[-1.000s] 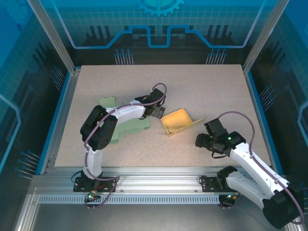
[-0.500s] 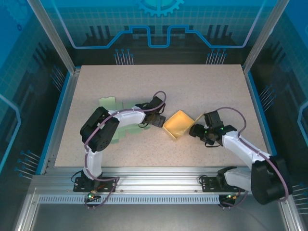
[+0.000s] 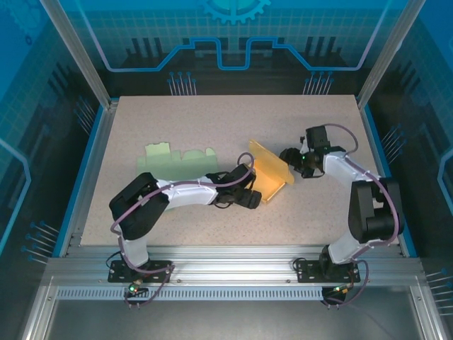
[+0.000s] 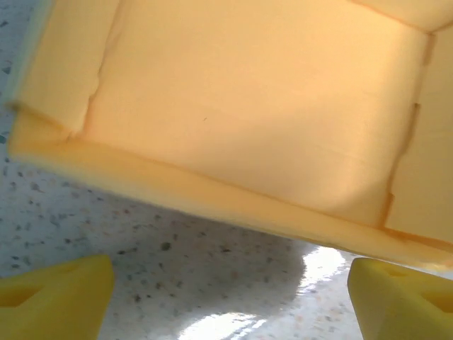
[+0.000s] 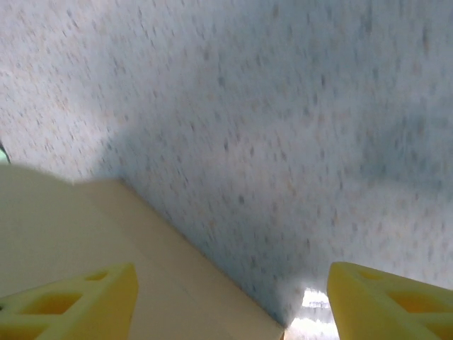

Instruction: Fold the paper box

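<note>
Paper box (image 3: 267, 170) lying flat on the table, just right of the green sheet (image 3: 177, 157).
Its long axis runs diagonally from far-left to near-right, and its hollow side faces up. My left gripper (image 4: 226, 303) sits off the sheet's near-right corner, jaws spread wide and empty. My right gripper (image 5: 230, 301), farther right of the sheet, is also spread, clamping nothing, with a box panel's edge lying between its fingers.

Left arm (image 3: 187, 193) and right arm (image 3: 340, 164): white link shells, black joint housings, purple cables (image 3: 342, 128). Gripper fingers (image 5: 71, 297): yellow, with triangular cut-outs.
</note>
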